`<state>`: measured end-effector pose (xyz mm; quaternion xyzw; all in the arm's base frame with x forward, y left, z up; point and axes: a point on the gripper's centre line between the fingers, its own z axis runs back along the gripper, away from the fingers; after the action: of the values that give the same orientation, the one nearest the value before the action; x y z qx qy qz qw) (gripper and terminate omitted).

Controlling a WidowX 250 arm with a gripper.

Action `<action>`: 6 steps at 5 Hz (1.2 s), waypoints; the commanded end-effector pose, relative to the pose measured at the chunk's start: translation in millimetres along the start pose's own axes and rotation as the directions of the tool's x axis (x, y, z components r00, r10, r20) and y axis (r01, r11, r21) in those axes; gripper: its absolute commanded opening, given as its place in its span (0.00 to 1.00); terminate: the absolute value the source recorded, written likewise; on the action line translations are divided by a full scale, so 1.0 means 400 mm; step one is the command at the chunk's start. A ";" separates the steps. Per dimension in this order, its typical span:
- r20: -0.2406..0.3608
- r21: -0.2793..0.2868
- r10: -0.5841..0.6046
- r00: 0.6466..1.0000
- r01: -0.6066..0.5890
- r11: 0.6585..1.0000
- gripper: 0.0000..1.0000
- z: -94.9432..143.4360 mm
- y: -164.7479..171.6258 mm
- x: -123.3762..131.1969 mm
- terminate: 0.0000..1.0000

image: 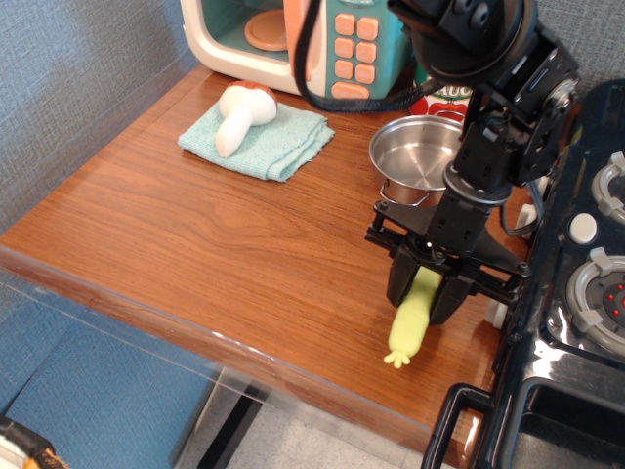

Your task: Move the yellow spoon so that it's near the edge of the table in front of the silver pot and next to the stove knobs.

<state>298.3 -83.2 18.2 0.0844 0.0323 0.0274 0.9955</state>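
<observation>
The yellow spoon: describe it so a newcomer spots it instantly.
Start at the black stove on the right; beside it, near the table's front edge, the pincer grips the yellow spoon. It's the only pale yellow-green, nub-tipped handle there.

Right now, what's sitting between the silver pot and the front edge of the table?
In the only view: the gripper gripping the yellow spoon, below the silver pot; beyond it, bare table.

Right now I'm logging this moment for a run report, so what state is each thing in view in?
gripper: shut on the yellow spoon, low over the table.
yellow spoon: gripped at its upper end, handle tip pointing at the front edge; bowl hidden.
silver pot: upright, empty.
microwave: door shut.
mushroom: lying on the teal cloth.
tomato can: mostly hidden behind the arm.
</observation>
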 end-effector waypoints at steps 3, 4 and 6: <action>0.230 -0.058 -0.125 0.965 0.142 0.988 1.00 0.188 0.036 -0.025 0.00; 0.252 -0.102 -0.104 0.962 0.134 0.986 1.00 0.219 0.055 -0.020 0.00; 0.252 -0.102 -0.104 0.962 0.134 0.986 1.00 0.219 0.055 -0.020 0.00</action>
<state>296.3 -75.6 86.6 0.0350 -0.0542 -0.0403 0.9971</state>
